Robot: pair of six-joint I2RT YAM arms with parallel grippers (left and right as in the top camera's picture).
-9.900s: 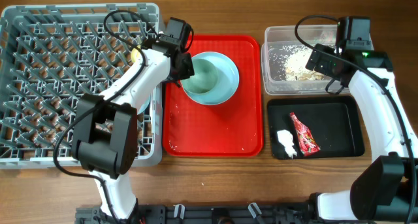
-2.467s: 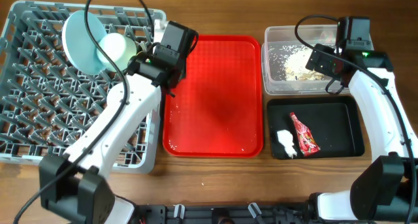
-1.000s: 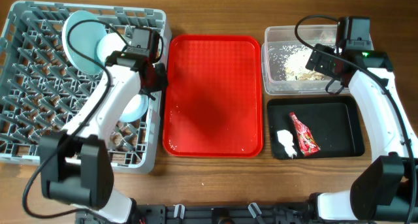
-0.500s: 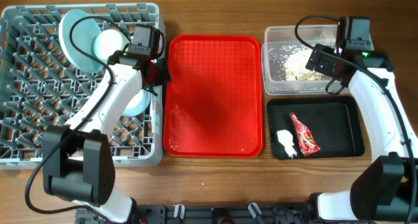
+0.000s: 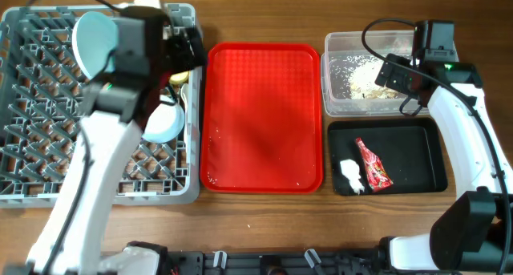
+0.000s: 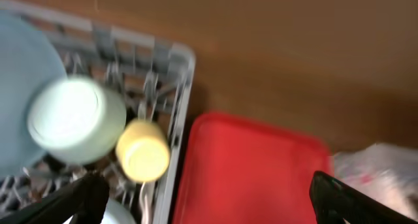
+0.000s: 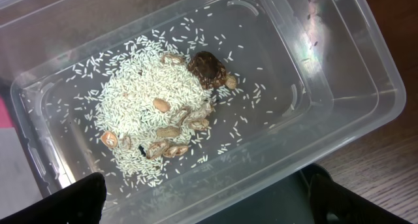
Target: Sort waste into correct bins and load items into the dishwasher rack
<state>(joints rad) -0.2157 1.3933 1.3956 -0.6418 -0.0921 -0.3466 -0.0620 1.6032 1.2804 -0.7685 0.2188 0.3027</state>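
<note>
Your left claw (image 6: 209,185) is spread wide with nothing between its fingers. It hangs high over the far corner of the dishwasher rack (image 5: 32,187), where the rack meets the flat red tray (image 5: 260,115). Your right claw (image 7: 206,191) is also open and empty, poised over the clear tub (image 5: 333,42) at the far right of the bench.

By the look of things you are close to finished. The rice scraps (image 7: 150,100) lie heaped in the clear tub, white grains with brown lumps among them. The red-and-white wrapper (image 5: 374,164) and the crumpled tissue (image 5: 351,172) sit side by side in the black tray (image 5: 425,159), just in front of the tub. The red tray carries nothing.

In the rack, the pale green-blue bowl (image 5: 92,38) stands on edge near the far side. The small yellow cup (image 6: 144,151) is just beside it, against the rack's right wall. A paler round piece lower down, which I take for another bowl (image 5: 164,124), leans among the pegs.

The left wrist view is blurred and your arm covers that corner from above, so I cannot tell whether the fork and spoon are loaded. Check those before you call it done.
</note>
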